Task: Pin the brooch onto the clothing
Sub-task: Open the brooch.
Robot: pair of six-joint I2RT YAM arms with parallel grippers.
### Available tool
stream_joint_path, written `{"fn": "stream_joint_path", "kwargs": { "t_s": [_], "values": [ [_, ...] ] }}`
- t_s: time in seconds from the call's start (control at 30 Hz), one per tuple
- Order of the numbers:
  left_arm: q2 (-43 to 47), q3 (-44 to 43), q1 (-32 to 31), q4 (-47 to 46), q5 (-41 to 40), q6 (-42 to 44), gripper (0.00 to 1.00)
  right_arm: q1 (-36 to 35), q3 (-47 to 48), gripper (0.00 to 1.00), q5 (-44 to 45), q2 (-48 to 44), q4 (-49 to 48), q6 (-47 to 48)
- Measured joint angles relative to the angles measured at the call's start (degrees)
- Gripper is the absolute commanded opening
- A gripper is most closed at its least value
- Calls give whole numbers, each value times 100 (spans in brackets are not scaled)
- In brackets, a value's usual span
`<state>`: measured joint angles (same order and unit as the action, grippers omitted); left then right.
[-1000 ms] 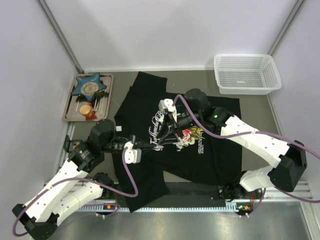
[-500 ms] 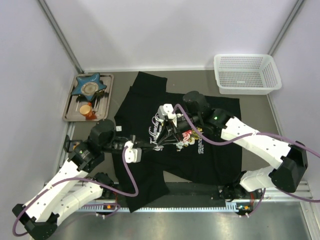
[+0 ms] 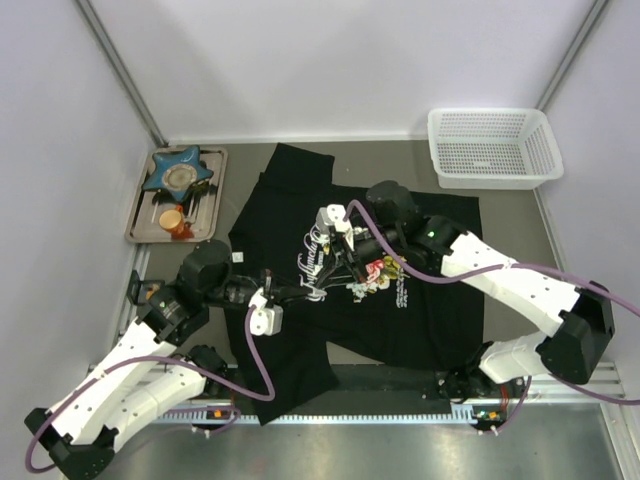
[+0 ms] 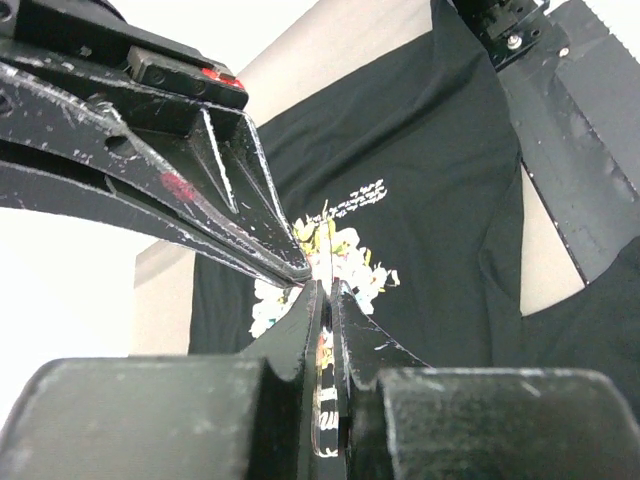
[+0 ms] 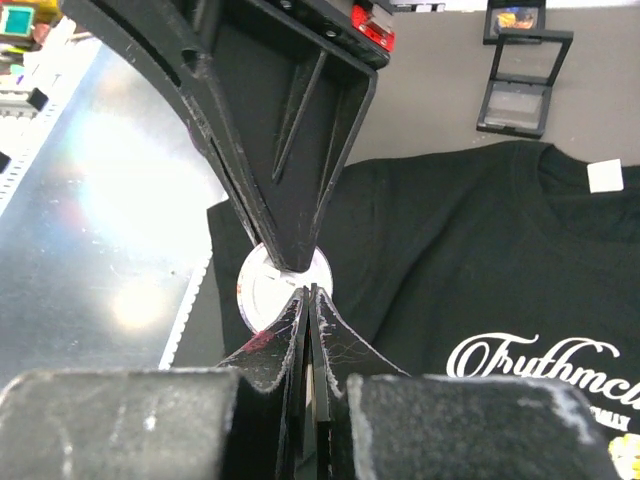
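Holds the brooch [image 5: 262, 287] clamped in the left fingers [image 4: 295, 335], just above the T-shirt [image 3: 430, 320] chest, mid bench [image 3: 400, 165]. Meets it tip-on with the right fingers [image 5: 275, 342], clenched tight.

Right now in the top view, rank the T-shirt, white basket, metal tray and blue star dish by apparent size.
Largest to smallest:
1. T-shirt
2. white basket, only modestly ahead of the tray
3. metal tray
4. blue star dish

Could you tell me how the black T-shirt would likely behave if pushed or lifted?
The T-shirt is probably floppy: it lies creased and unevenly folded. Pushed, such thin cloth would likely bunch, not slide whole.
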<state>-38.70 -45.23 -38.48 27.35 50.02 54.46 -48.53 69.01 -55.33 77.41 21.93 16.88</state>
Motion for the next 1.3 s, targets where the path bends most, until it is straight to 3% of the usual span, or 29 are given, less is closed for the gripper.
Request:
{"fn": "stream_joint_path", "kwargs": {
  "t_s": [0.43,0.87,1.0,1.03,1.13,1.3],
  "values": [
    [17,122,4,278,-149,984,0,291,177,0,-411,601,15,-929],
    [15,164,7,361,-214,1139,0,369,310,0,-688,925,48,-1305],
    [-98,149,4,431,-221,833,0,372,385,30,-730,951,138,-1220],
    [-116,149,4,452,-247,667,0,385,439,41,-730,951,151,-1165],
    [-164,149,0,590,-345,280,0,411,612,56,-726,944,166,-1036],
    [-76,199,4,789,-365,-267,0,415,658,59,-507,887,173,-890]
  ]
}}
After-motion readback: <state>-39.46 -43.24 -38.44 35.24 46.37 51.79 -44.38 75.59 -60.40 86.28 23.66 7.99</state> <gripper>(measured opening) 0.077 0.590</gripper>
